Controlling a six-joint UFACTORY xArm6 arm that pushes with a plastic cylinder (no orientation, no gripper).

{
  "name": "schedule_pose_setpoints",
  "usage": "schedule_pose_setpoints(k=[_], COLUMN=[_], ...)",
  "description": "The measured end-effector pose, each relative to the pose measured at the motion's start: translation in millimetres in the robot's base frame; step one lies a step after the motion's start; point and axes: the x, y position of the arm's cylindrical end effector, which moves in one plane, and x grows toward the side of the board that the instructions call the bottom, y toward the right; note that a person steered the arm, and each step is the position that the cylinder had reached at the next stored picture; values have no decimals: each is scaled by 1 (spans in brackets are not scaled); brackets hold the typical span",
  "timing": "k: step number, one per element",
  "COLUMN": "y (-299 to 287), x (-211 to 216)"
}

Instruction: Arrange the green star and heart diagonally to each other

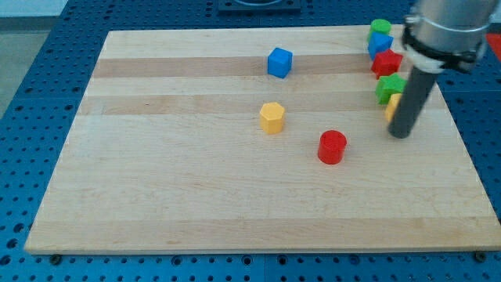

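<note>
Light wooden counter [196,204]. Nearest, red cylinder block [332,146]; beyond it, yellow hexagonal block [272,117]. My tip [400,135] rests at view's right; no pincer fitted. Touching the rod's left: yellow block [392,104], shape hidden; green star block [389,88] just above. Orientation unclear. Farther: red star-shaped block [386,63], blue block [380,43], green block [380,27]; blue cube [279,62] well left.

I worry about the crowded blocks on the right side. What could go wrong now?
1. My tip stands right beside a yellow block and a green block; a push may move both together.
2. The red block and blue block above sit packed close, so they may shift too.
3. The board edge is near; blocks could slide off.
</note>
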Motion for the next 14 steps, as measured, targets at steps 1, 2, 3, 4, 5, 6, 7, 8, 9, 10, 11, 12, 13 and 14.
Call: schedule_pose_setpoints(k=[1, 2, 3, 4, 5, 6, 7, 8, 9, 10, 11, 12, 13, 14], y=[25, 25, 14, -23, -55, -86, -114, -145, -175, -157, -112, -47, -15, -15], x=[-14, -37, -46, -46, -46, -47, -47, -44, -38, -37, -37, -37, -42, -65])
